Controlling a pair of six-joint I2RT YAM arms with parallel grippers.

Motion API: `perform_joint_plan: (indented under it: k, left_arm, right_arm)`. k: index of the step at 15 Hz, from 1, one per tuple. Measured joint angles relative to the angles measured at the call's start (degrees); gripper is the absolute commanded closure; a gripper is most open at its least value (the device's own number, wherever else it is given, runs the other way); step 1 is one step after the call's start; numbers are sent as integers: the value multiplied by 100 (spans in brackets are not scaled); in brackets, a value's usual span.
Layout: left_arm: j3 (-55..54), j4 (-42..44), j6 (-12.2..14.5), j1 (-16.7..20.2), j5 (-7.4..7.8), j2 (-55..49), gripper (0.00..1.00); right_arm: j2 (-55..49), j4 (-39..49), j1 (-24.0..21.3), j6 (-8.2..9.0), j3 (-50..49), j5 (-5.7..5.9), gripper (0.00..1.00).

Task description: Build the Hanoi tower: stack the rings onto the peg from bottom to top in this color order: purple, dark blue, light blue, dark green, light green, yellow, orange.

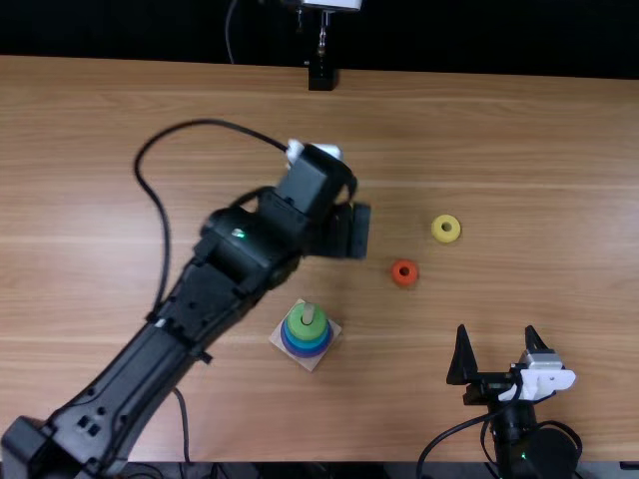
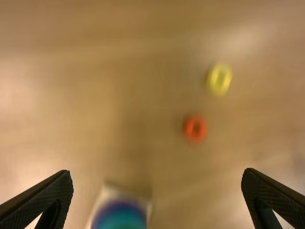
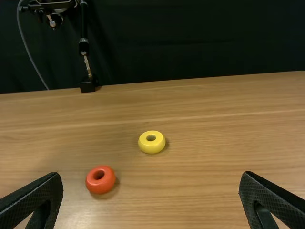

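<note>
Right wrist view showed the yellow ring [image 3: 151, 147] flat on the table [image 3: 214, 143], probably light, stiff and slightly slick, best pinched across its outer wall, left gripper [image 2: 157, 171] and right gripper [image 3: 151, 174] both spread.

We could make out no readable text, labels, brands, numbers or signs.
</note>
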Motion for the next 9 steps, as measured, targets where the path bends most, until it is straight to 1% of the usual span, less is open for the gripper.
perform_joint_plan:
  k: [2,5,6,8,9]
  left_arm:
    - [-485,874,72,682,-22,-758,0]
    - [-1648,1958,94,1526,-13,-2004,0]
    - [-2026,2153,94,1928,-15,-2389,0]
    - [-2957,2192,107,2559,-22,-3134,0]
    - [-3414,2173,149,2736,17,-3486,0]
  right_arm:
    - [0,0,0,0,0,-2,0]
    - [0,4,0,-4,0,-2,0]
    - [0,2,0,0,0,-2,0]
    - [0,2,0,0,0,0,0]
    - [0,2,0,0,0,-2,0]
